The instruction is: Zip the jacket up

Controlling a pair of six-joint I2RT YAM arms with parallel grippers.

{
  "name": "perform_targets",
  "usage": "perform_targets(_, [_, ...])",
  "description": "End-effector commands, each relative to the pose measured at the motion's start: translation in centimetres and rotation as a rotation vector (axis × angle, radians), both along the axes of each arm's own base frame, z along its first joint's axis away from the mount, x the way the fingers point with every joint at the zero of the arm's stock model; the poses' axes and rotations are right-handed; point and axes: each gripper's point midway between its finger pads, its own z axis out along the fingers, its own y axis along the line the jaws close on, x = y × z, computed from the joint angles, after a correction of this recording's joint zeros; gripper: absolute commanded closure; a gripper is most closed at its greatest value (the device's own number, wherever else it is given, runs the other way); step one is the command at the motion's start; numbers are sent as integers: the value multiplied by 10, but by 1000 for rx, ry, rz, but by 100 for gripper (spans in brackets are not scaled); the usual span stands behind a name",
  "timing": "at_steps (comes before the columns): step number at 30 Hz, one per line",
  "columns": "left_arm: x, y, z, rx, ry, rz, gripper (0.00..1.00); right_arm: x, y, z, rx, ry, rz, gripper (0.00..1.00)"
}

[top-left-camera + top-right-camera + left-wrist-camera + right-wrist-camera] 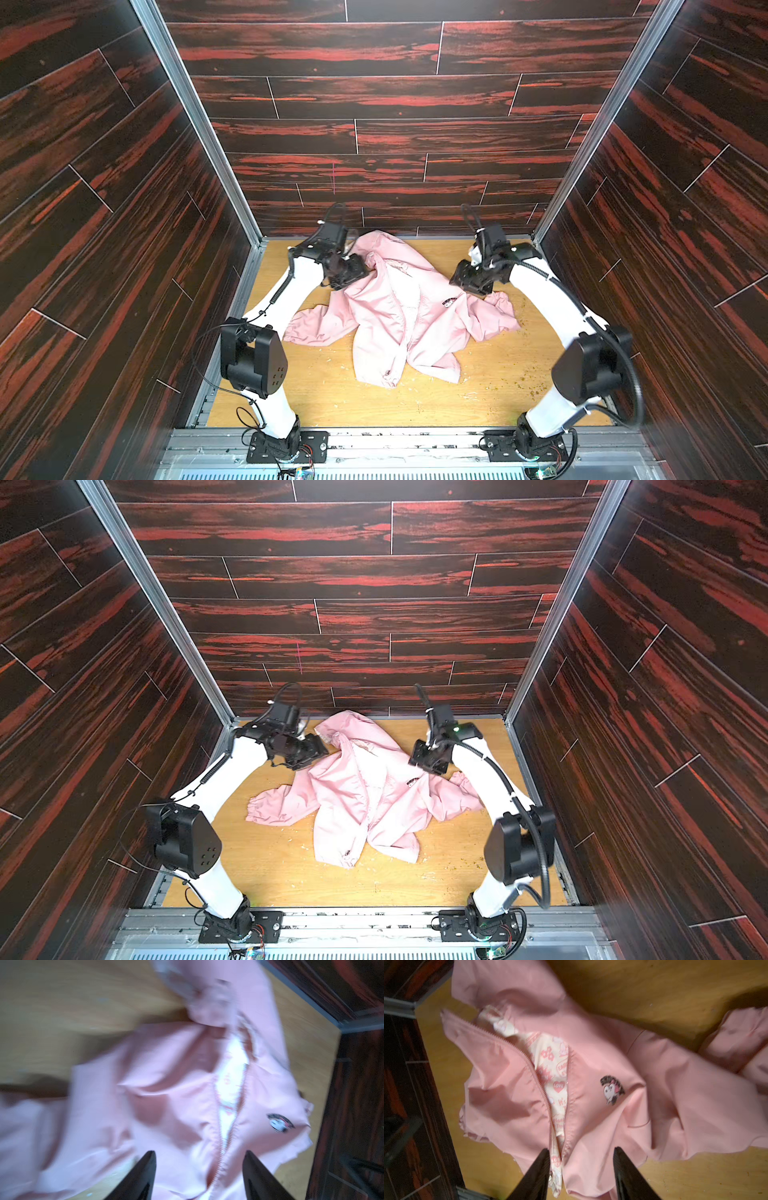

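The jacket [399, 316] lay front-up on the wooden table [498, 374]. Its zipper [538, 1084] ran hood to hem and gaped at the hood end. Both grippers hovered empty, jaws apart, one on each side of the zipper. The left gripper [353, 272] was close beside its open top, and the right gripper [465, 286] was farther off, over the shoulder.

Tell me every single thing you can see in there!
jacket: one, light pink, crumpled in the middle
zipper: one, pink, gaping open on the jacket's front
lining: one, white with pink prints, showing inside the gap
cartoon patch: one, black-white-pink, on the chest
table: one, light wood, under everything
crumbs: many, pale and yellowish, scattered on the table
walls: three, dark red-black wood pattern, around the table
left gripper: one, black, open above the jacket
right gripper: one, black, open above the jacket's shoulder
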Motion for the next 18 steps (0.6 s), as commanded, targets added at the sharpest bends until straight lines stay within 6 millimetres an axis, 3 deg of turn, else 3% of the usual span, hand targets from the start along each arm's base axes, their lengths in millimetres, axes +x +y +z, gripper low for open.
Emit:
perform_targets(1, [-9, -57, -22, -46, 64, -142, 28, -55, 8, -7, -22, 39, 93, 44])
perform_targets(5, [6, -100, -54, -93, 107, -200, 26, -107, 16, -30, 10, 92, 150, 37])
perform_targets(10, [31, -133, -93, -143, 138, -230, 26, -162, 28, -62, 29, 147, 239, 36])
perform_targets(14, [47, -147, -114, -162, 145, -243, 27, -189, 35, -79, -15, 147, 314, 37])
perform_targets(18, [58, -158, -129, -188, 158, -254, 28, -197, 42, -94, -73, 150, 361, 37])
